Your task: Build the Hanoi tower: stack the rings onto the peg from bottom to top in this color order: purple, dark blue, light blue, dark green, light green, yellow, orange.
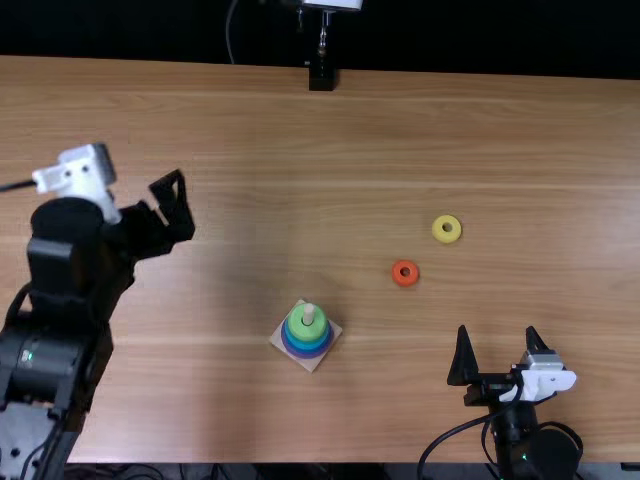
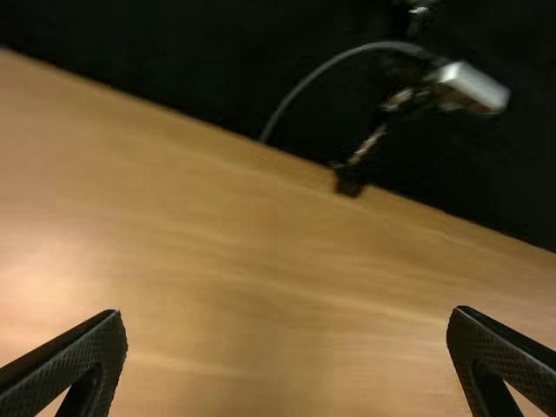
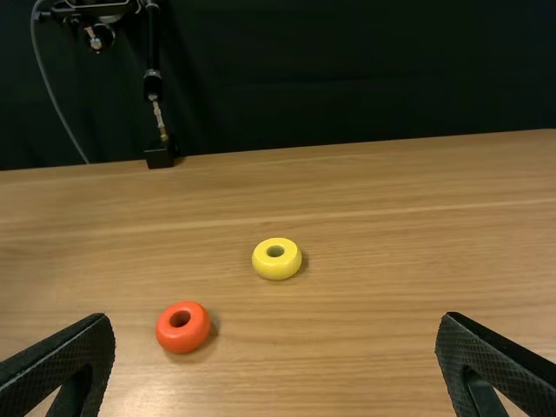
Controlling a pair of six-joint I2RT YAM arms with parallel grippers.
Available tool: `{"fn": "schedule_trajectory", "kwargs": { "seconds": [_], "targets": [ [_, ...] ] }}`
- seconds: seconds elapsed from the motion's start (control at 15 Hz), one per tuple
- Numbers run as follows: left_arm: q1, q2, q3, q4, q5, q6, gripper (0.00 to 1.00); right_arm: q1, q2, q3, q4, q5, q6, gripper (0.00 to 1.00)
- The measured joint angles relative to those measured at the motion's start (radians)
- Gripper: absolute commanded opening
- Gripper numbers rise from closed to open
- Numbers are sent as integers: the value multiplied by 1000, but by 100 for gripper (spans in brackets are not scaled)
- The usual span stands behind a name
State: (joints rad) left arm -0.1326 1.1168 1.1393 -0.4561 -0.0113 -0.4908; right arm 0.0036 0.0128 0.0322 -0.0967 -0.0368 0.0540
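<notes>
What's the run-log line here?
light green ring top of stack | yellow ring, orange ring on table | left gripper, right gripper open

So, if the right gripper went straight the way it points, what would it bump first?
The right gripper might meet the yellow ring first, or it might pass above; its height is unclear.

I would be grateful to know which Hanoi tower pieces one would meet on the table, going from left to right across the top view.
Stack of rings → orange ring → yellow ring
</notes>
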Motion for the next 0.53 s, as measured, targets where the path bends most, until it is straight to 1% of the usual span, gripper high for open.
{"fn": "schedule_trajectory", "kwargs": {
  "seconds": [0.07,0.13,0.2,0.27,0.33,0.4,0.47,0.53],
  "targets": [
    [23,-63,-76,2,21,39,100,0,0,0,0,0,0,100],
    [37,-130,-153,29,46,113,100,0,0,0,0,0,0,100],
    [43,-209,-233,97,68,228,100,0,0,0,0,0,0,100],
    [43,-276,-298,161,78,332,100,0,0,0,0,0,0,100],
    [43,-353,-372,219,83,438,100,0,0,0,0,0,0,100],
    [45,-437,-457,257,83,507,100,0,0,0,0,0,0,100],
    [61,-524,-552,292,82,541,100,0,0,0,0,0,0,100],
    [76,-604,-641,322,70,547,100,0,0,0,0,0,0,100]
  ]
}}
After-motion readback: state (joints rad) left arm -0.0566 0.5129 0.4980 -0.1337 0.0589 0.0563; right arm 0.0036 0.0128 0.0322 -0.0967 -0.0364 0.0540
